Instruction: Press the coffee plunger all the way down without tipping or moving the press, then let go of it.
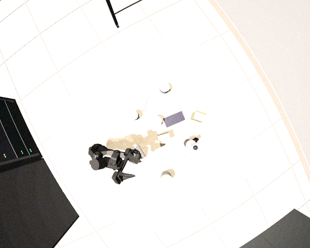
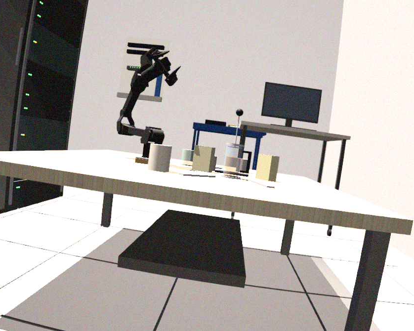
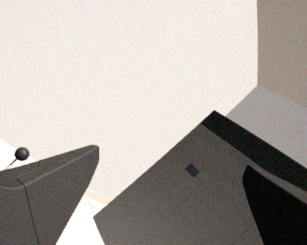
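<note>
The coffee press [image 2: 235, 159] stands upright on the wooden table among cups and boxes. Its thin rod is raised high, with the dark round knob [image 2: 239, 112] well above the glass body. From above, the press [image 1: 191, 144] shows with the knob [image 1: 195, 147] over it. My gripper [image 2: 171, 62] is open and empty. It is held high in the air, above the arm's base, to the left of the press and well apart from it. In the overhead view the gripper [image 1: 147, 161] is left of the press. In the wrist view the two fingers stand wide apart, and the knob [image 3: 22, 154] shows small at the far left.
A white cup [image 2: 159, 157], a tan box [image 2: 203, 158] and a yellow box [image 2: 267, 167] stand near the press. A flat purple slab [image 1: 174, 118] and more cups [image 1: 165, 87] lie beyond. A server rack [image 2: 40, 89] stands at the left.
</note>
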Controlling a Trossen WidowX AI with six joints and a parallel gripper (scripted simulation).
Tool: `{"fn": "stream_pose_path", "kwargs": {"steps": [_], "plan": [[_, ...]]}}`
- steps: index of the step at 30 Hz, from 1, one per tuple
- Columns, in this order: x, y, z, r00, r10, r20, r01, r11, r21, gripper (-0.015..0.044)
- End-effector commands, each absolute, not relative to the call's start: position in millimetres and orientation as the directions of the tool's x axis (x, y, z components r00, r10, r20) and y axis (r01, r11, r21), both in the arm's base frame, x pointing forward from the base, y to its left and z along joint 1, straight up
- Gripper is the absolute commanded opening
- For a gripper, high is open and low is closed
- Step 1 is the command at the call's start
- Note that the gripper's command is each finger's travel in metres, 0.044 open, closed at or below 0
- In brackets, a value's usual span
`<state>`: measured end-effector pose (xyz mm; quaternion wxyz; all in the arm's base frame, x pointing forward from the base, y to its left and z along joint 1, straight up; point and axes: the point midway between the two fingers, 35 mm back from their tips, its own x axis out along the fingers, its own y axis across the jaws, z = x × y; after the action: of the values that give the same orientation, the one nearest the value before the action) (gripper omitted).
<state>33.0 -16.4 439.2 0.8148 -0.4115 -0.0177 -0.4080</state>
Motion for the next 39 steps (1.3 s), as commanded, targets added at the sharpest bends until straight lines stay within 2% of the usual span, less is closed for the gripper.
{"fn": "stream_pose_path", "kwargs": {"steps": [1,6,15,26,39], "plan": [[34.3,-18.0,439.6,0.669,-0.651,0.359,0.678,0.337,-0.653,0.0426],[61.3,-46.9,443.8,0.719,-0.649,0.249,0.642,0.483,-0.595,0.0440],[158.6,-116.2,426.9,0.812,-0.579,-0.074,0.524,0.778,-0.346,0.0440],[288.5,-158.5,350.3,0.782,-0.423,-0.457,0.470,0.883,-0.014,0.0440],[296.4,-161.2,284.0,0.774,-0.416,-0.478,0.475,0.880,0.004,0.0440]]}}
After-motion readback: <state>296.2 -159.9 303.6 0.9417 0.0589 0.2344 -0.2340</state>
